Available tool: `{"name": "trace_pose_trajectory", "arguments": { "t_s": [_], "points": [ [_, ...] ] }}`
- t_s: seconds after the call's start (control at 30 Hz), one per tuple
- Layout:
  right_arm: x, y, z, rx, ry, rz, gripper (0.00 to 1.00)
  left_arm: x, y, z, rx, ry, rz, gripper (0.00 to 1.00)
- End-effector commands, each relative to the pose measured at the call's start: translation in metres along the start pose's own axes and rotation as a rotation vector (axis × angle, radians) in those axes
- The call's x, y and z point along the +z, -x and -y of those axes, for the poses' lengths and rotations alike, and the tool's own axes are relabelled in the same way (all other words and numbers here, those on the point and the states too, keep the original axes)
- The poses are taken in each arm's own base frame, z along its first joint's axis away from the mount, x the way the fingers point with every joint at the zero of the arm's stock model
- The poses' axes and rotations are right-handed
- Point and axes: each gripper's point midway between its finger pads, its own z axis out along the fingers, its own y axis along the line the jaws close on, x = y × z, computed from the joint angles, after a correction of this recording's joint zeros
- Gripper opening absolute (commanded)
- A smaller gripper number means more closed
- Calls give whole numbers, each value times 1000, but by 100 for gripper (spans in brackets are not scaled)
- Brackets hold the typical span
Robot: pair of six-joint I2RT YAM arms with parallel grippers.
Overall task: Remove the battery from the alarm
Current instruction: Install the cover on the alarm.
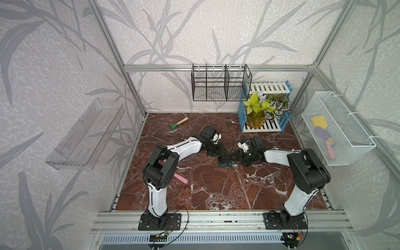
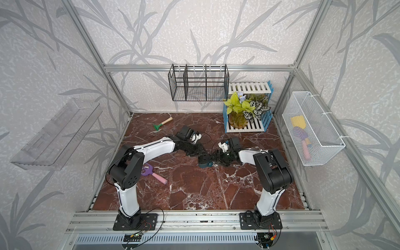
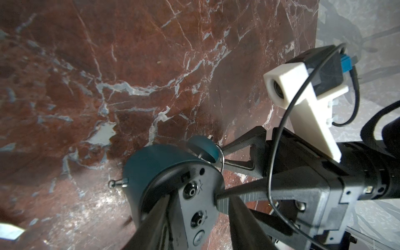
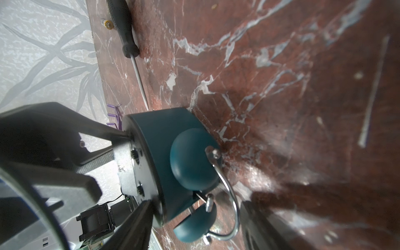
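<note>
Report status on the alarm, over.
Left claw at alarm back, right claw astride it; grips unclear. Likely battery, gold-tipped, beside screwdriver. Claws crowd each other.

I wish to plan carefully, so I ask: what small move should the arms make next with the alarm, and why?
Probably ease the left gripper back from the alarm. The battery seems to lie already on the table, beside the screwdriver, so nothing appears left to pull out.
</note>
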Motion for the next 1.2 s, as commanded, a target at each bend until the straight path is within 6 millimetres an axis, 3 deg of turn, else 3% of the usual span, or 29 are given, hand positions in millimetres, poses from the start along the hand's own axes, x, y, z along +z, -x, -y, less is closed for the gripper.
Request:
{"name": "trace_pose_trajectory", "arguments": {
  "t_s": [0.0,0.73,0.9,1.17],
  "points": [
    [1,0,10,12,-59,3,67,-12,7,7,38,23,30,48],
    [1,-2,9,14,-52,3,67,-35,17,7,87,83,89,50],
    [1,-3,9,15,-51,0,67,-35,9,-10,63,67,82,48],
    [2,-4,9,13,-49,-3,67,-15,-16,-29,-1,-19,13,48]
  ]
}}
